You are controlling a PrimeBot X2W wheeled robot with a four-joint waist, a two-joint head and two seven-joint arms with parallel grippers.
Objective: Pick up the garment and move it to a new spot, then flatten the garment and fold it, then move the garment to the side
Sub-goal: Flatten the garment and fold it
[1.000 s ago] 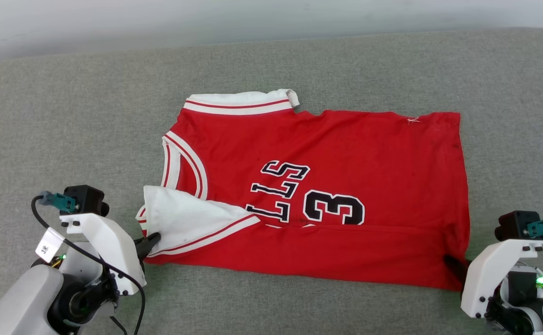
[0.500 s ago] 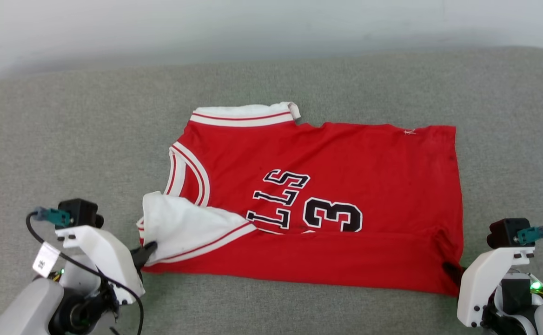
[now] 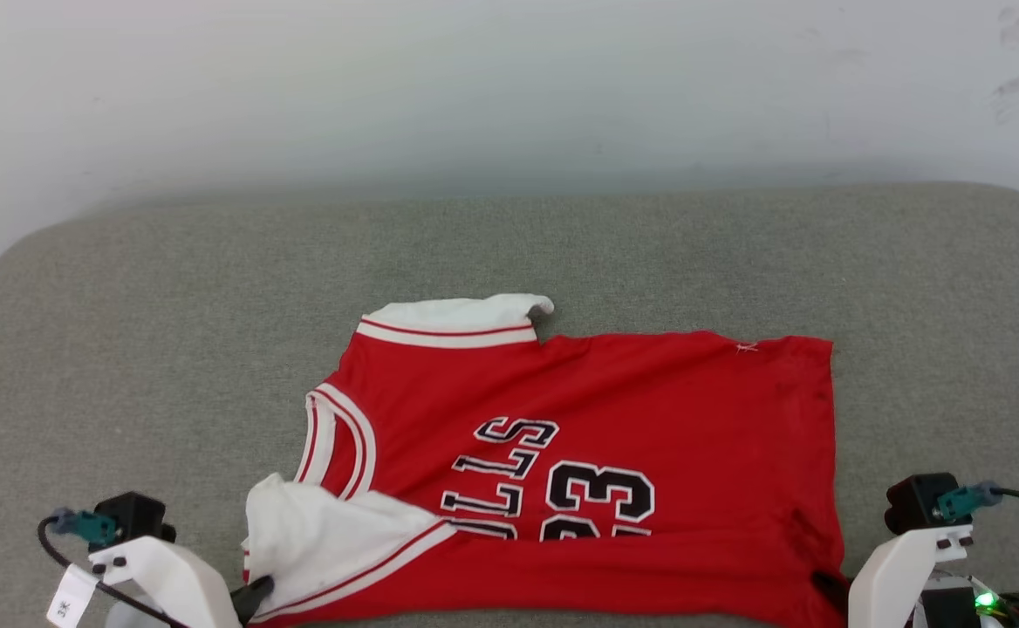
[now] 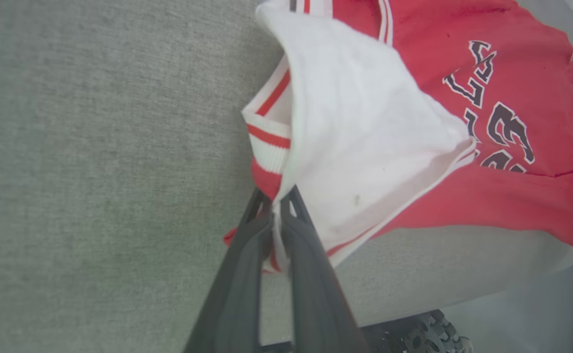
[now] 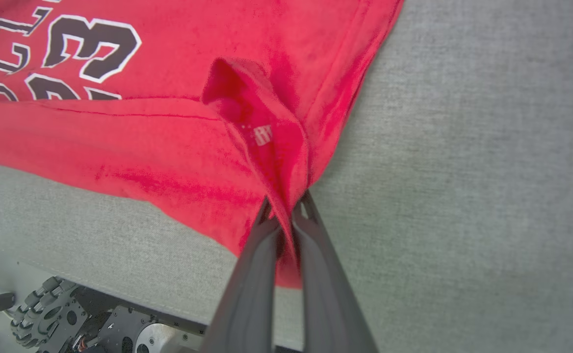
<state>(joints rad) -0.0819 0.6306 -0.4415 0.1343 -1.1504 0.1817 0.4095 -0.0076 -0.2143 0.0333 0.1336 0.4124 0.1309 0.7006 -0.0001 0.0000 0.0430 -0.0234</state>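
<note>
Fingers (image 4: 240,264) of the left gripper (image 4: 276,200) are pressed together on the edge of the white sleeve (image 4: 365,127), which lies folded over the red front of the shirt (image 3: 649,401). The right gripper (image 5: 286,206) has its fingers (image 5: 252,274) closed just as tightly on the near hem corner, with red cloth bunched into a ridge above them. The shirt lies spread on the near part of the grey cloth-covered table (image 3: 169,349), collar toward the robot's left, hem toward its right. Its black lettering and number face up, and its near edge runs along the table's front edge.
</note>
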